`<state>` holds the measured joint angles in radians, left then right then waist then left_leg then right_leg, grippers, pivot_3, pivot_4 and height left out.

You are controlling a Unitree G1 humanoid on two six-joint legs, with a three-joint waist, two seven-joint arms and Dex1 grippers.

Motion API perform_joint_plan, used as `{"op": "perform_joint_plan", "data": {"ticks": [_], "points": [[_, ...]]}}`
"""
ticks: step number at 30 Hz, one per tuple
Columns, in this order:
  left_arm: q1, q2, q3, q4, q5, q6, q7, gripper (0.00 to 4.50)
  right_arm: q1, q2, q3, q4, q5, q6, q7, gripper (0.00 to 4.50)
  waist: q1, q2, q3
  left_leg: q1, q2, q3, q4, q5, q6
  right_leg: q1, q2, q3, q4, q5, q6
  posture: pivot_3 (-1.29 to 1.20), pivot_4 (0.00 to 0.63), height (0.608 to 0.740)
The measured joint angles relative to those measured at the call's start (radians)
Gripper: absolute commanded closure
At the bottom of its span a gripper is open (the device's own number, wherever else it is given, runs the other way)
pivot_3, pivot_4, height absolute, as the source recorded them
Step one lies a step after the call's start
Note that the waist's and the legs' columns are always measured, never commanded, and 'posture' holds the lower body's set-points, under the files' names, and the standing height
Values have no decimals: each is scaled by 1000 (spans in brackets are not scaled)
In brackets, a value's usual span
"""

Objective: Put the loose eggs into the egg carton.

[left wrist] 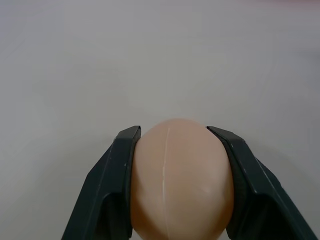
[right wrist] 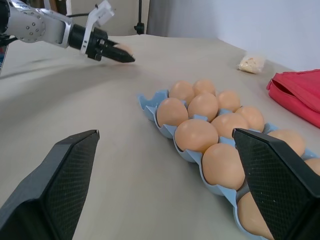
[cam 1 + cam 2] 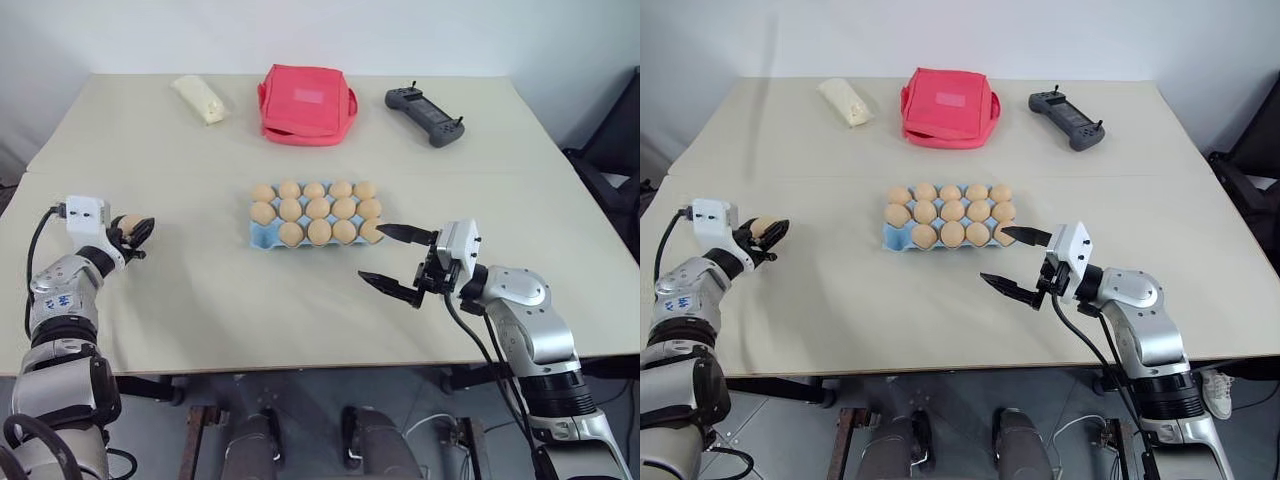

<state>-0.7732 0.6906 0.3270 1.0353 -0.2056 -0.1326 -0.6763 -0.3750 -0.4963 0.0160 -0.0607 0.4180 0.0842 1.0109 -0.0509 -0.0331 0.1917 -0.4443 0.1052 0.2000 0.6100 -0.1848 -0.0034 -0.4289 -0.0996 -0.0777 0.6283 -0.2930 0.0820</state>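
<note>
Leftward, left gripper clasps an egg; right gripper, jaws spread and empty, hovers beside the carton.

Left closed on an egg, right spread and idle.

My left gripper sits out at the left side of the table, forearm stretched forward, its two black fingers pinched against either side of an egg. My right gripper points level toward the left across the table from a bent arm, its fingers wide apart with nothing between them.
</note>
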Motion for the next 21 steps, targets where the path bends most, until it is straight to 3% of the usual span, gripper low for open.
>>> {"op": "perform_joint_plan", "data": {"ticks": [4,7,16,21], "points": [[0,-89,-87,-270,-45,46,-171,2695,0,-2,-1,0,0,2,0,0,19,0,0,0,0,2,2,-1,0,0,0,1,0,0,0,0,150,740],[2,-155,-153,-361,-50,68,-240,2695,0,-2,-2,1,0,2,0,0,22,0,0,0,-1,2,3,-1,1,0,0,1,0,0,1,0,150,740],[9,-246,-277,-299,1,2,-312,2695,11,-2,-3,7,-3,-18,-11,0,14,0,0,1,0,-1,4,1,3,0,1,2,4,0,0,0,150,740],[-5,-247,-280,-235,15,-19,-317,1190,40,4,-3,7,-8,-23,-22,0,20,0,0,1,0,-2,6,0,4,1,0,2,4,1,1,0,150,740]]}}
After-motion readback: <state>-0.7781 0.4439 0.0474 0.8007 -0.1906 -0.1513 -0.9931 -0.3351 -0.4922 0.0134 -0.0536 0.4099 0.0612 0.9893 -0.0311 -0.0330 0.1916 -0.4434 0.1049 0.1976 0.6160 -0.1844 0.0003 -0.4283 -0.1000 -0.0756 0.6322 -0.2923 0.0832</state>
